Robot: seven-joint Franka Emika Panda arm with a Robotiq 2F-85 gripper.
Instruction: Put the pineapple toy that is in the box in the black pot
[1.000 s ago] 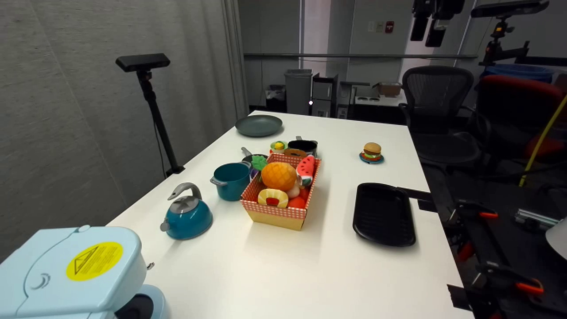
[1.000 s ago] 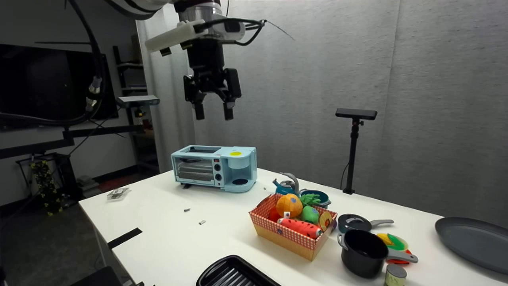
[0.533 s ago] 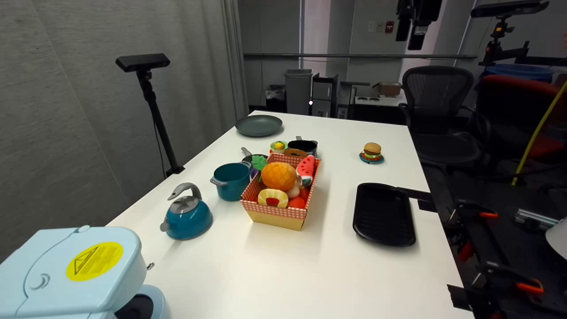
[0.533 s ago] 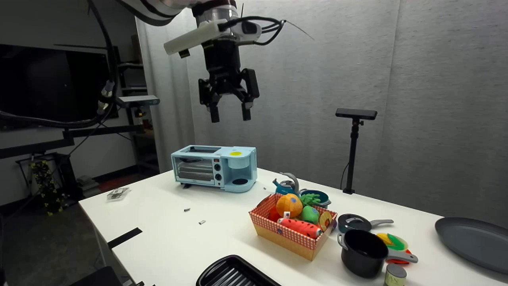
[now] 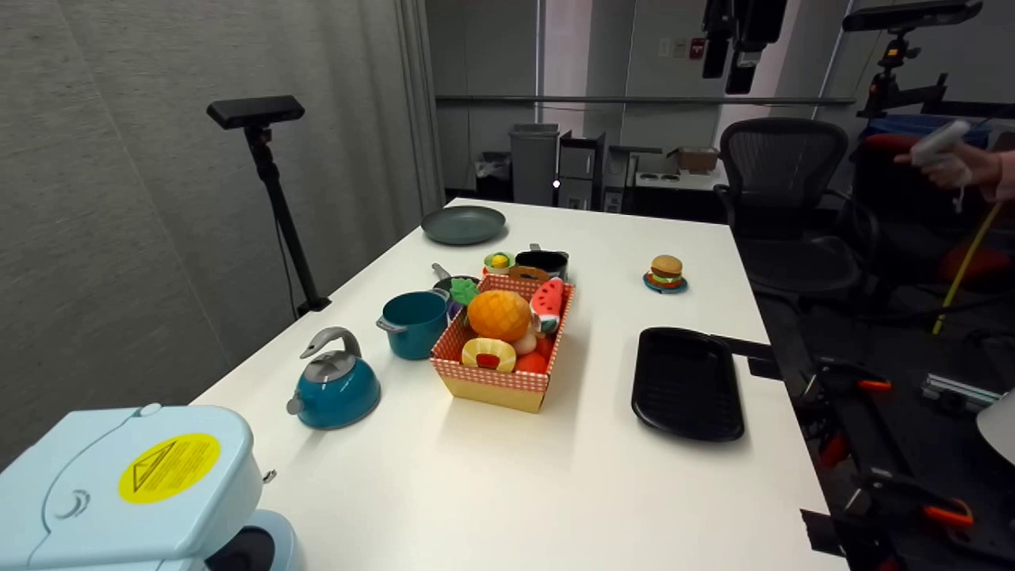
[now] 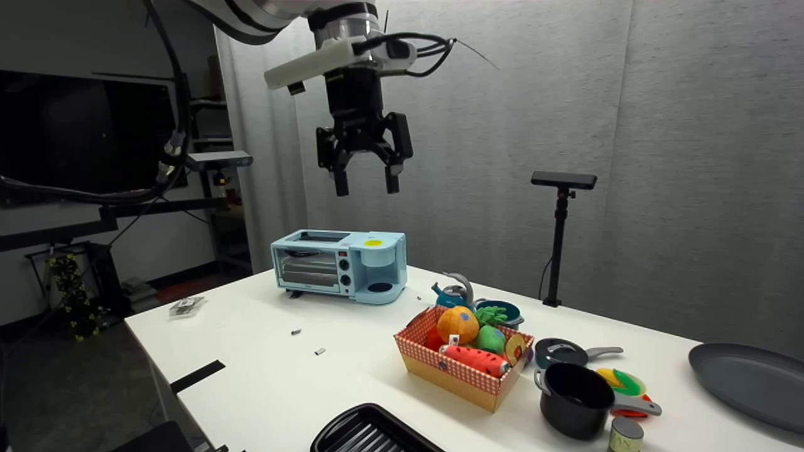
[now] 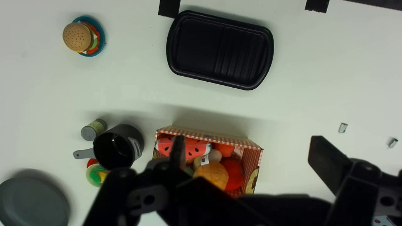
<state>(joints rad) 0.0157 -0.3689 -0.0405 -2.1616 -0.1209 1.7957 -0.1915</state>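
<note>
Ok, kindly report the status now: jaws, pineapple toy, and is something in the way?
Jaws open, empty, high above the table. Pineapple toy in the box, not yet in the black pot. Watermelon toy, same box, may crowd the grasp.

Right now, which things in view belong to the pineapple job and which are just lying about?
For the job: pineapple toy, box, black pot, end effector.

Lying about: black tray, toy burger, teal kettle, teal pot, watermelon toy, blue oven.
</note>
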